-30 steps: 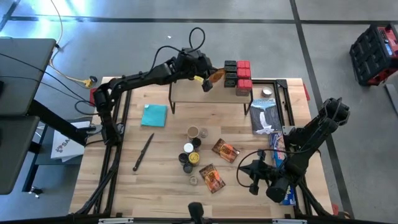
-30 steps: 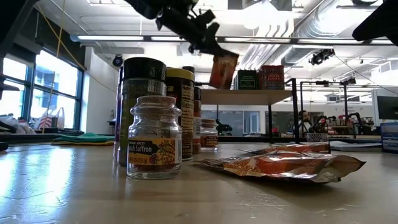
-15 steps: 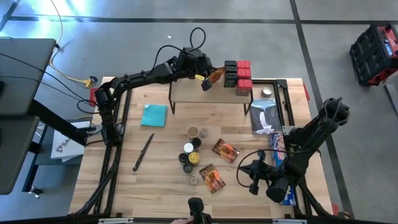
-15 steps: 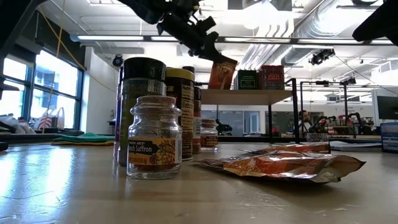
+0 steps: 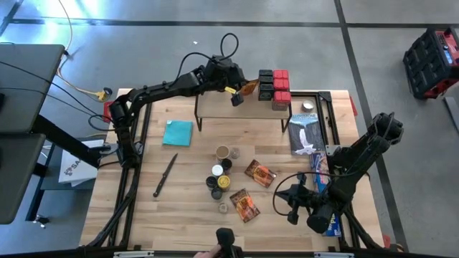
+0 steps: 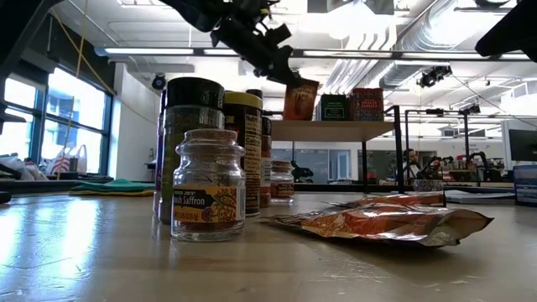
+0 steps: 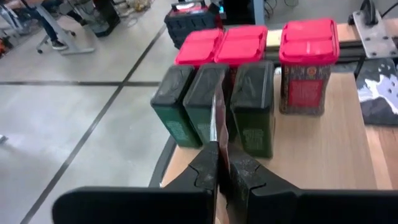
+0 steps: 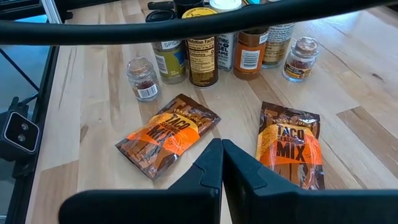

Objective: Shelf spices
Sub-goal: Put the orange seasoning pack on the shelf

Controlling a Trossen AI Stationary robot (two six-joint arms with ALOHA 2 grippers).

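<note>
Nearest me, my right gripper [image 5: 290,202] waits pinched shut over the table's front right, two taco packets [image 8: 166,136] ahead of it. Mid-table the jars [image 5: 221,179] cluster, bare wood around them. Farthest, my left gripper [image 5: 239,92] pinches a packet [image 5: 249,87] at the shelf [image 5: 222,105], tight beside the green boxes [image 7: 212,102] and red boxes [image 7: 241,45].

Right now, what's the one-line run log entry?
left gripper: jaws shut on taco packet, at shelf beside boxes | right gripper: shut, idle near table's front-right | two packets unshelved
</note>
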